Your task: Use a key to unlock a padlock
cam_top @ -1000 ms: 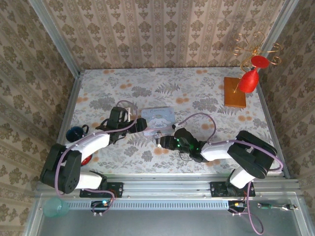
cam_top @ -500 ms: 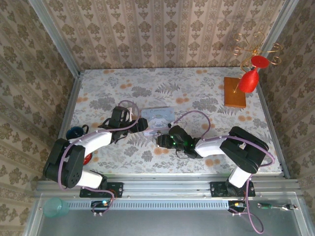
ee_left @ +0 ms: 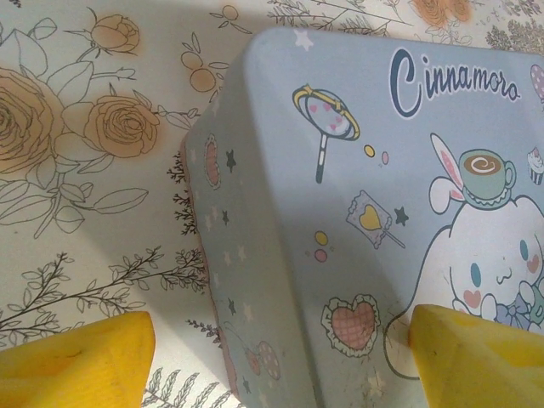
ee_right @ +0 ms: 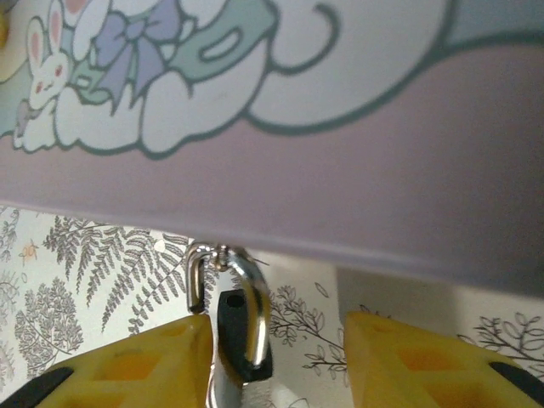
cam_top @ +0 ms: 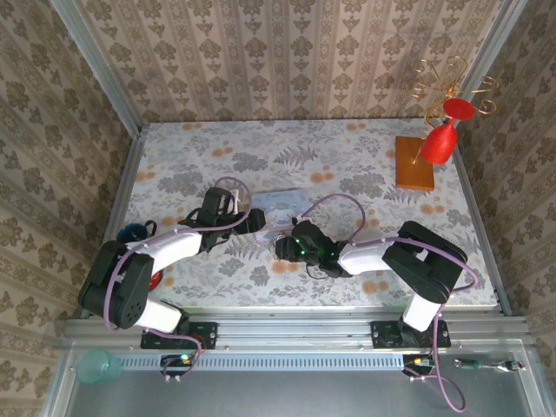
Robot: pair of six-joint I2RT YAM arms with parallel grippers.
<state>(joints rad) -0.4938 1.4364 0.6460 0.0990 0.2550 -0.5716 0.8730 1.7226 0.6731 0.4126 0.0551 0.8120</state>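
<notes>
Right pincer (ee_right: pixel 276 361) edged forward, spread astride padlock (ee_right: pixel 244 327).

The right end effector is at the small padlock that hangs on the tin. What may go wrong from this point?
1. The padlock sits close to one finger of the right end effector, not centred between them. Closing may push it aside instead of gripping it squarely.
2. The left end effector is open across a corner of the tin, not clamped on it. The tin may slide or turn if the padlock is pulled.
</notes>
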